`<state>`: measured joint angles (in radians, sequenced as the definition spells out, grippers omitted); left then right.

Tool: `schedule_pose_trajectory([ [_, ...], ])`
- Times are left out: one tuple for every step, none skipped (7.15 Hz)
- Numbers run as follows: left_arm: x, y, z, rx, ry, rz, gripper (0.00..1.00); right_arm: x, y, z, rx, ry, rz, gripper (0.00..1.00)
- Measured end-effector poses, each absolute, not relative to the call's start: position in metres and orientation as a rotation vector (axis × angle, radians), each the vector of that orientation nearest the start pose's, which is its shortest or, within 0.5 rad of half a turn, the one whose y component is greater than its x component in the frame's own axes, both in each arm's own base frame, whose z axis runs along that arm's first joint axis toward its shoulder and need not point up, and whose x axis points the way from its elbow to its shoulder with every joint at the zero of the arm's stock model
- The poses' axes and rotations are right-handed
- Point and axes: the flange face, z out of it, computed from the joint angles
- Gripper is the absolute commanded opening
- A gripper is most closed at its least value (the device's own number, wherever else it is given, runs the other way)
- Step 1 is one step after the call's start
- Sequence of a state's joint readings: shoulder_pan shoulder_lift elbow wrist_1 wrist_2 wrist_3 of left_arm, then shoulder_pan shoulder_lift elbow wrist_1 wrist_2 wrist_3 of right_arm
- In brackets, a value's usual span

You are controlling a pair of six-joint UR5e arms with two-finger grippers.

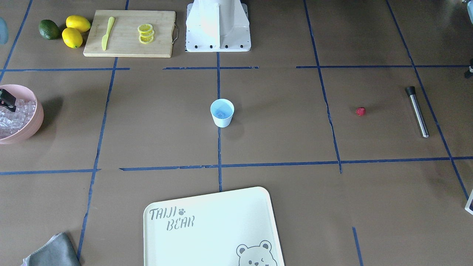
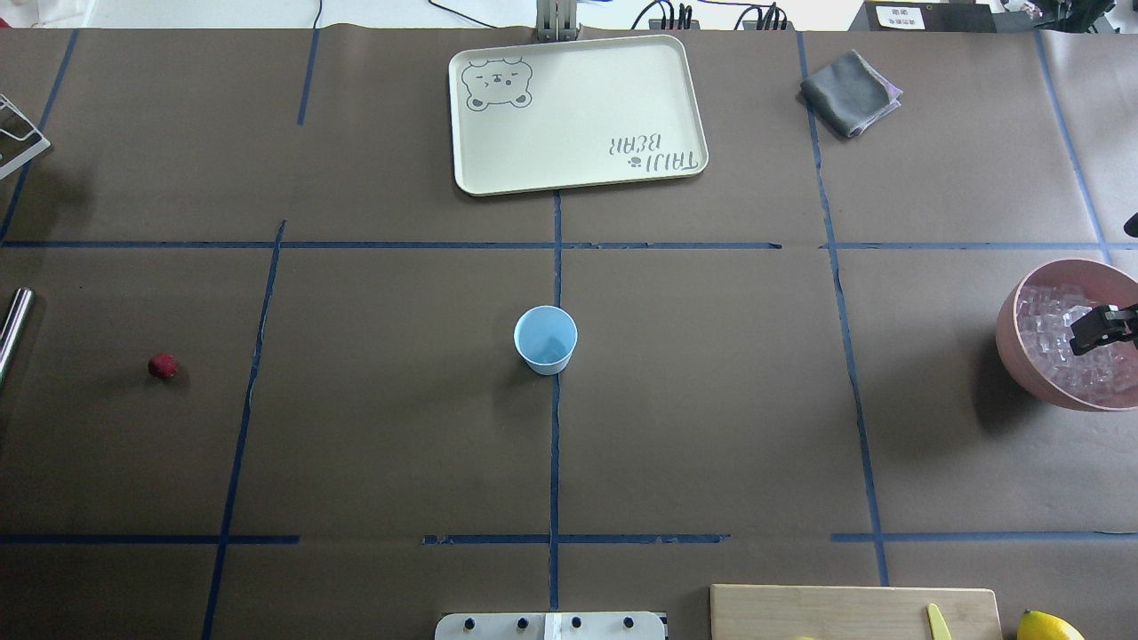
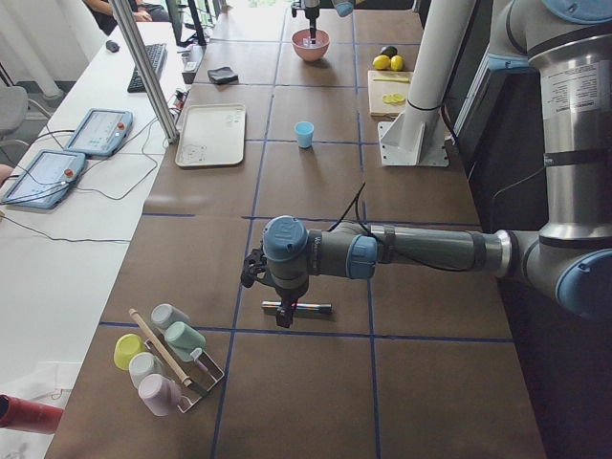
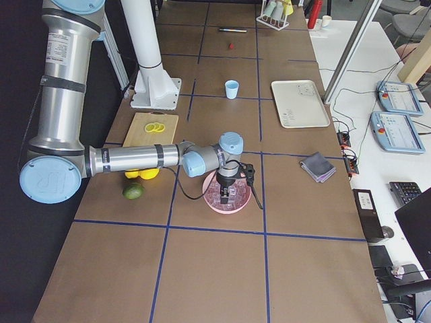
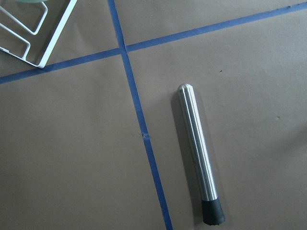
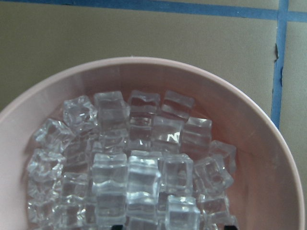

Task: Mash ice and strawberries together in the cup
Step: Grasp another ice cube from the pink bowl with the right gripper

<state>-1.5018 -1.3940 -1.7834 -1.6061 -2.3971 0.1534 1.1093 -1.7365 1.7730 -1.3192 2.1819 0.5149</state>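
The pale blue cup (image 2: 545,340) stands upright at the table's middle, also in the front view (image 1: 222,112). One red strawberry (image 2: 163,365) lies alone on the robot's left side (image 1: 360,111). The ice (image 6: 129,167) fills a pink bowl (image 2: 1009,329) at the far right. My right gripper (image 2: 1089,333) hangs just over the ice, fingers apart and empty. My left gripper (image 3: 283,316) hovers above a steel muddler (image 5: 196,153); I cannot tell whether it is open or shut.
A cream tray (image 2: 578,178) and a grey cloth (image 2: 849,93) lie on the far side. A cutting board (image 1: 129,33) carries lemon slices and a yellow knife, with lemons (image 1: 75,29) beside it. A cup rack (image 3: 167,359) stands past the muddler.
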Motion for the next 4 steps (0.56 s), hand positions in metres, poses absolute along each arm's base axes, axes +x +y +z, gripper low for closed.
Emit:
schedule_pose_trajectory([
  [-0.0309, -0.4238, 0.6271, 0.102, 0.824, 0.239, 1.00, -0.1278, -0.4290, 0.6180, -0.036, -0.661, -0.035, 0.23],
  [-0.0309, -0.4237, 0.6272, 0.102, 0.824, 0.239, 1.00, -0.1275, -0.4294, 0.6190, -0.034, -0.656, -0.033, 0.01],
  [-0.0309, -0.4235, 0.6267, 0.102, 0.824, 0.239, 1.00, -0.1268, -0.4297, 0.6191, -0.031, -0.652, -0.033, 0.00],
  [-0.0309, -0.4236, 0.6259, 0.104, 0.824, 0.240, 1.00, -0.1246, -0.4300, 0.6184, -0.027, -0.653, -0.033, 0.00],
])
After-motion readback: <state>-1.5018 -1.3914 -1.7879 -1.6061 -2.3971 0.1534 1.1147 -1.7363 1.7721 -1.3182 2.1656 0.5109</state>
